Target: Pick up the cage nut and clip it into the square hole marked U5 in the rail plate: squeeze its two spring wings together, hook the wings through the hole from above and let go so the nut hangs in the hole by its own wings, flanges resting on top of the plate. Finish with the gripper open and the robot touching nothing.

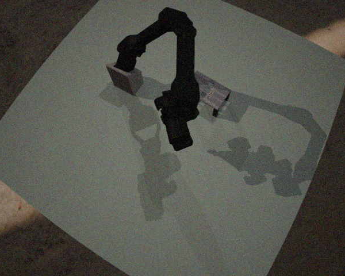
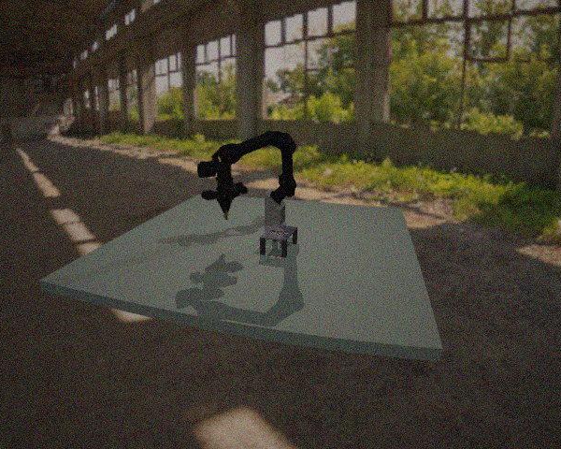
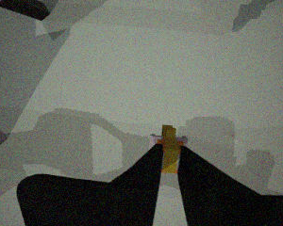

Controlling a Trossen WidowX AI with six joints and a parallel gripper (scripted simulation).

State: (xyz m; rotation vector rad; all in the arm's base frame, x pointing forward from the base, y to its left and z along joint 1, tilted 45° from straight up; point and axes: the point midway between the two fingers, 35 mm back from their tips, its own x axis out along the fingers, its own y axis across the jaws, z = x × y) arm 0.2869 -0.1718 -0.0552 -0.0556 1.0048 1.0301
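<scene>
- The claw is clenched on the cage nut, which sits between its two fingertips.
- In the wrist view, the nut shows a yellow body, with small orange parts near the tips. A thin, pale piece lies across it and comes out a little on both sides.
- The claw points downward in the exterior view, and it hangs with the nut in the air over the bench, not touching it.
- The rail plate stands on short dark legs upon the bench. The nut is to the side of this plate and higher than it, well apart, so it is not in a hole.
- On the plate top there are some small marks, but they are too small and noisy for reading; I cannot tell which hole is U5.
- The black arm rises from a pale block, bends at the top and reaches out over the bench.
- In the top view, the arm covers one end of the plate, and the nut cannot be seen there.
- Dark shadows of the arm lie across the bench.
</scene>
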